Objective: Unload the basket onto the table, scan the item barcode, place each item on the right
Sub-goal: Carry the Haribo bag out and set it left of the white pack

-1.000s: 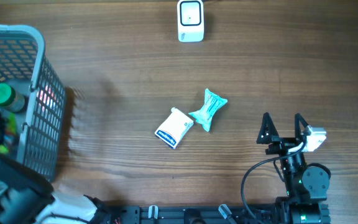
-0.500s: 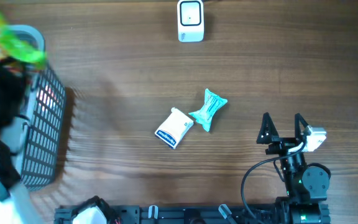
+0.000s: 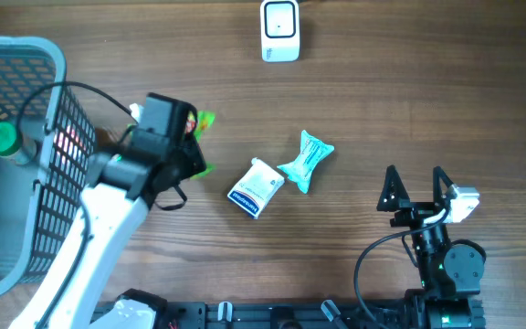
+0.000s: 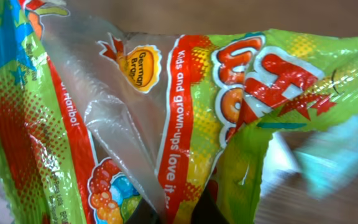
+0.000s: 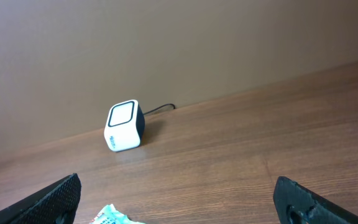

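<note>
The left gripper (image 3: 190,146) is pinching a crinkled candy bag (image 4: 191,118) tight, holding it over the table (image 3: 382,100) just right of the basket (image 3: 57,119). The bag is showing lime-green film with red bands, a clear window, a yellow "German Brand" badge and coloured sweets printed low down. The right gripper (image 3: 415,187) is sitting wide open and empty, well apart.

From overhead, the crinkled green-and-red plastic candy bag (image 3: 206,120) was mostly hidden under the left gripper (image 3: 190,139), only a corner showing. In the left wrist view it overran the left, top and bottom edges, the brown wooden table (image 4: 241,15) behind blurred. The right wrist view's near edge cut off the teal twisted plastic wrapper (image 5: 112,216).
</note>
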Controlling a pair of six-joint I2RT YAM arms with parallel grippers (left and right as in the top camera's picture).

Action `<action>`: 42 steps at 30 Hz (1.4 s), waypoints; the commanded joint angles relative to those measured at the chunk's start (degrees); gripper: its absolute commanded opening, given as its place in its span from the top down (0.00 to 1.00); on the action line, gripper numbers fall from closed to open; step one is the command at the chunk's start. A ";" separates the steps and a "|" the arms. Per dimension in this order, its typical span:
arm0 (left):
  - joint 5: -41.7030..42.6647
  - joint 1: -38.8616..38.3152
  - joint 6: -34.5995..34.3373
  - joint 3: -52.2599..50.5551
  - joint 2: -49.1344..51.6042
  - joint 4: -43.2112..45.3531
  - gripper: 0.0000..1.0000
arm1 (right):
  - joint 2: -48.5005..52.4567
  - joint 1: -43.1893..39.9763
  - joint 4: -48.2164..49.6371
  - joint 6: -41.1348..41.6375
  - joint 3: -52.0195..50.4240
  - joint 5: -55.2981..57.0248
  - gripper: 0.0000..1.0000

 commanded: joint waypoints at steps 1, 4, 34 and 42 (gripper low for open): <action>-7.82 0.07 -4.00 -5.03 3.91 3.80 0.96 | -0.24 0.22 0.13 0.39 -0.07 0.79 0.00; -7.80 0.04 -7.56 -10.23 6.78 9.92 0.96 | -0.24 0.22 0.13 0.37 -0.07 0.79 0.00; -11.39 0.02 -1.92 8.92 -2.49 7.50 0.00 | -0.24 0.22 0.13 0.39 -0.07 0.79 0.00; -21.53 7.80 5.88 31.10 -3.02 7.19 0.00 | -0.24 0.22 0.13 0.39 -0.07 0.79 0.00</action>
